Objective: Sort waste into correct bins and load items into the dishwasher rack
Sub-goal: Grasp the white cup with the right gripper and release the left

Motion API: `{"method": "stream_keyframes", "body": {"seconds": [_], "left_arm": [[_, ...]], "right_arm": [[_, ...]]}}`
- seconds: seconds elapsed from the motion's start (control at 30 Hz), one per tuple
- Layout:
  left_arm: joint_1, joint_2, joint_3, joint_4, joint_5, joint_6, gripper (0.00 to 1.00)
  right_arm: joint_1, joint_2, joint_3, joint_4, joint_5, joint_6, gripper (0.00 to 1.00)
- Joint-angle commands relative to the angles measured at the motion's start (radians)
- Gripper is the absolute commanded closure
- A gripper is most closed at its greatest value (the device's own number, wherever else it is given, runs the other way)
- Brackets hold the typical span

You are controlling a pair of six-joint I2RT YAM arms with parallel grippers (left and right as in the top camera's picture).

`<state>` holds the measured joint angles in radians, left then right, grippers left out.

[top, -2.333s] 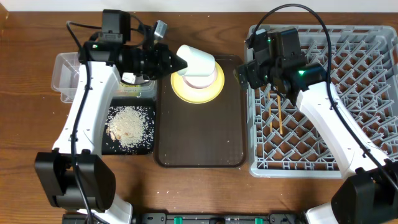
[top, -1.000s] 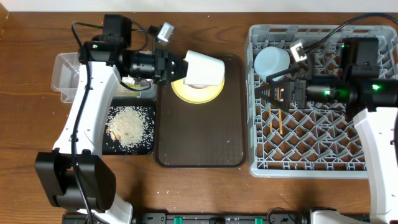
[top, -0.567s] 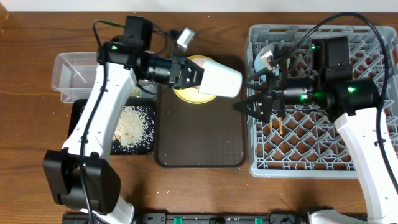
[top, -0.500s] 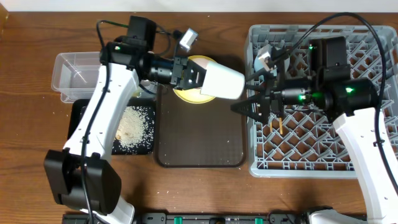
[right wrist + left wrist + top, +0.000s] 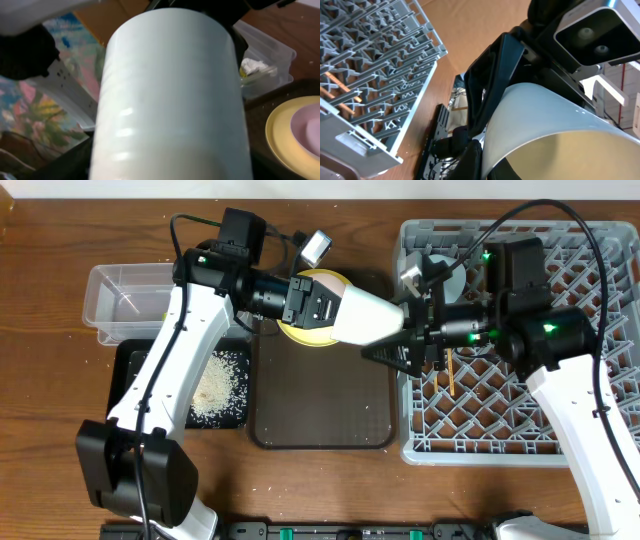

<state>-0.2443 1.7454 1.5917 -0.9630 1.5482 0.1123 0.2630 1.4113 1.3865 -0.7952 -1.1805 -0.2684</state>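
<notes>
While aloft, cup (image 5: pixel 372 320) in left gripper (image 5: pixel 325 308)

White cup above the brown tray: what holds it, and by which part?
The left gripper holds the white cup by its rim end. The right fingers stand around its base end; whether they grip it cannot be told.

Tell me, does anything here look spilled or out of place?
Yes: loose rice lies heaped in the black tray, and a few stray grains dot the tray around it. Nothing looks broken.
</notes>
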Motion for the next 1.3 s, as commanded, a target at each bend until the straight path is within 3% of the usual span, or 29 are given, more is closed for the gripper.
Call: {"method": "stream_keyframes", "body": {"seconds": [0.0, 0.17, 0.4, 0.57, 0.87, 0.9, 0.97, 1.27], "left_arm": [[0.001, -0.001, -0.002, -0.001, 0.021, 0.030, 0.94], [0.001, -0.001, -0.002, -0.001, 0.010, 0.030, 0.94], [0.001, -0.001, -0.002, -0.012, -0.059, 0.030, 0.93], [0.000, -0.001, -0.002, -0.037, -0.077, 0.030, 0.93], [0.001, -0.001, -0.002, -0.072, -0.200, 0.029, 0.83], [0.001, -0.001, -0.002, -0.072, -0.214, 0.030, 0.76], [0.006, -0.001, -0.002, -0.068, -0.238, 0.029, 0.72], [0.115, -0.001, -0.002, -0.060, -0.410, 0.021, 0.63]], "right_arm": [[0.023, 0.001, -0.001, 0.021, -0.044, -0.008, 0.33], [0.026, 0.001, -0.001, 0.037, -0.043, -0.009, 0.46], [0.025, 0.001, -0.001, 0.065, -0.044, -0.008, 0.52], [0.024, 0.001, -0.001, 0.113, -0.043, 0.034, 0.62], [0.023, 0.000, -0.001, 0.156, -0.043, 0.055, 0.66], [0.023, 0.001, -0.001, 0.154, -0.043, 0.055, 0.67], [0.023, 0.000, -0.001, 0.146, -0.039, 0.056, 0.69], [0.023, 0.001, -0.001, 0.024, 0.194, 0.055, 0.75]]}}
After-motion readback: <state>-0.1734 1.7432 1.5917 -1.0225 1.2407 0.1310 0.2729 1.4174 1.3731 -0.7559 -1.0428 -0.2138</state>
